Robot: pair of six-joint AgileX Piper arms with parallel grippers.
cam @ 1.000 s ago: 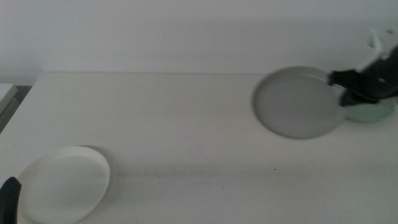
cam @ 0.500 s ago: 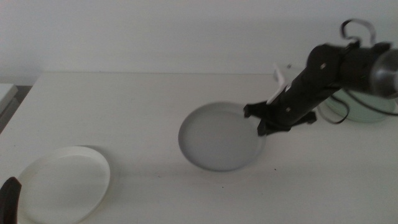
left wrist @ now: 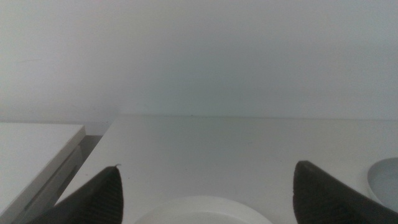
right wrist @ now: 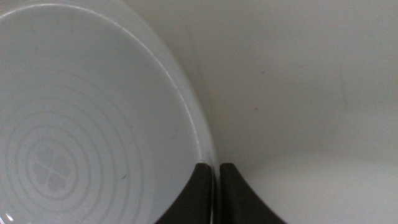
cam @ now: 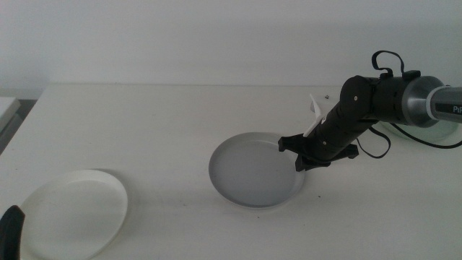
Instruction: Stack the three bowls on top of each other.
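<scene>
A pale, flat surface (cam: 180, 123) is filling the middle view, with a plain light wall behind it. Near the centre, slightly toward four o'clock, a grey bowl (cam: 256, 170) is sitting flat, shallow and round like a plate. The right arm is reaching in from three o'clock, and its right end effector (cam: 302, 153) is gripping the grey bowl's rim on the three o'clock side. In the right wrist view, the two dark jaws are standing almost together, pinching the thin rim of the grey bowl (right wrist: 93, 118) between them, with faint raised rings and a clover-like mark showing on the bowl's inner floor. Down at about eight o'clock of the middle view, a white bowl (cam: 72, 214) is resting on the surface, well apart from the grey one. The left end effector (cam: 11, 231) is waiting at the bottom left corner, just beside the white bowl, with only a dark tip showing in this view. In the left wrist view its two dark jaws are standing wide apart and holding nothing, with the rim of the white bowl (left wrist: 199, 211) lying between them and an edge of the grey bowl (left wrist: 385, 180) in the distance. At three o'clock, partly hidden behind the right arm, a pale mint green bowl (cam: 426, 137) is lying near the surface's edge.
</scene>
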